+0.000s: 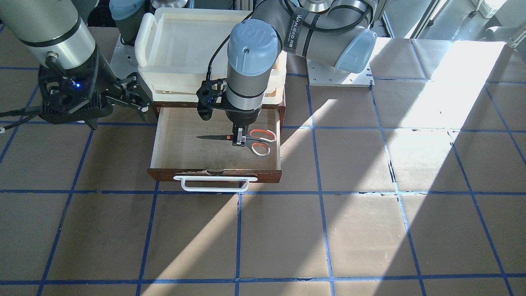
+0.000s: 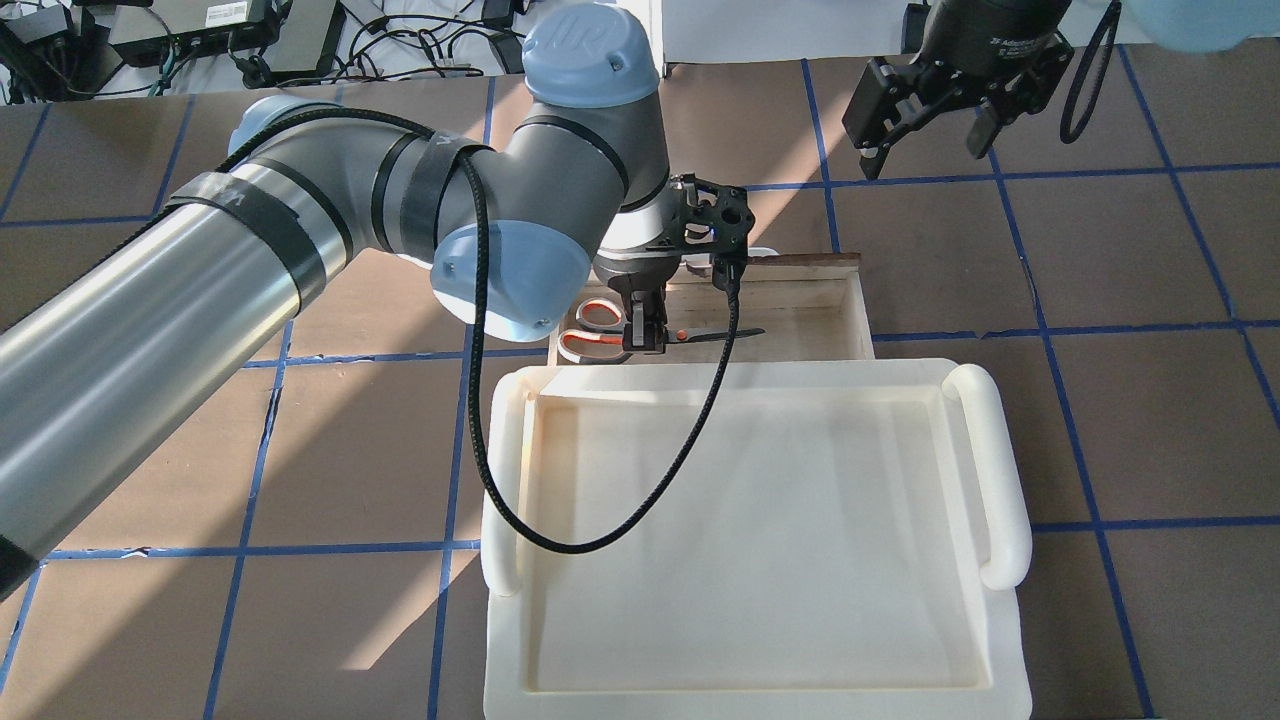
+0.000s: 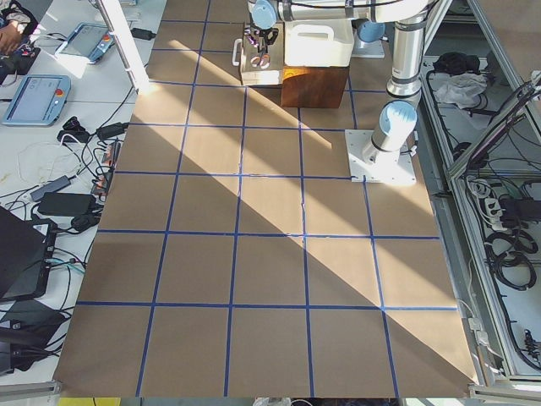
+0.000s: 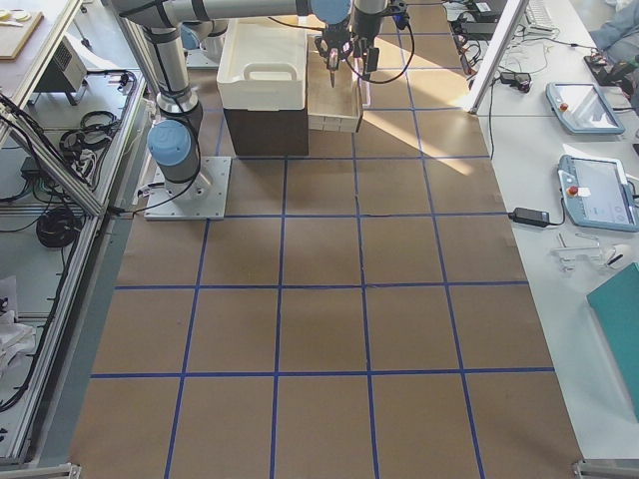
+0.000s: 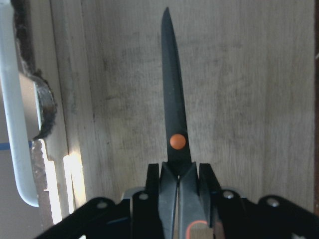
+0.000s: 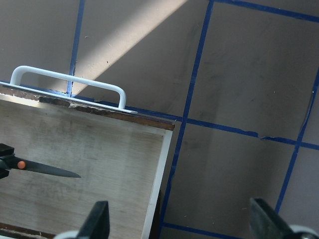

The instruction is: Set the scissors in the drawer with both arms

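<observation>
In the front-facing view the left arm [image 1: 246, 82] stands with its wrist vertical over the open, wide drawer of pale plywood with a reddish-brown wooden front [image 1: 164, 174]. The left end effector [image 1: 238, 139] is closed narrowly on small scissors with grey, orange-lined handles and dark blades [image 1: 218, 137], held level inside the drawer; whether they touch its floor cannot be told. The right end effector [image 1: 137, 95] hangs beside the drawer's back corner. Overhead, a smooth cream plastic tray [image 2: 1005, 470] sits nearer the robot. The left wrist view shows black fingers [image 5: 152, 184] pinching just behind the orange pivot. The right wrist view shows fingers [image 6: 99, 219] spread wide, empty, above the brown taped table [image 6: 239, 74].
</observation>
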Controlling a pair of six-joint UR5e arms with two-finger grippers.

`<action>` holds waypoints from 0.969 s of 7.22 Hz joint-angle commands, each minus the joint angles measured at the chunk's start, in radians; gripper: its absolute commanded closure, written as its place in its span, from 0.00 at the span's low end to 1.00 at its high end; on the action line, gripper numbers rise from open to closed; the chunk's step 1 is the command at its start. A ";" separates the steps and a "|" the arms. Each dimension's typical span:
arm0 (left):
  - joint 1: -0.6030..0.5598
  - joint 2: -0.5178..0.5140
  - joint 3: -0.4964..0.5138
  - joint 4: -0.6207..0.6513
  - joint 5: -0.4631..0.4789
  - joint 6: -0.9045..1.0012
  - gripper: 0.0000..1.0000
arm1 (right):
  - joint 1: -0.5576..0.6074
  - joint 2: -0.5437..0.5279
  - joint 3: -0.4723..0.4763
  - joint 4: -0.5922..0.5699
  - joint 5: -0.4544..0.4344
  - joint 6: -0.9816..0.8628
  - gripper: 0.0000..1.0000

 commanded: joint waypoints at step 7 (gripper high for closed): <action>-0.039 -0.017 0.003 0.008 0.012 -0.167 0.27 | 0.004 -0.013 0.016 -0.023 -0.063 0.062 0.00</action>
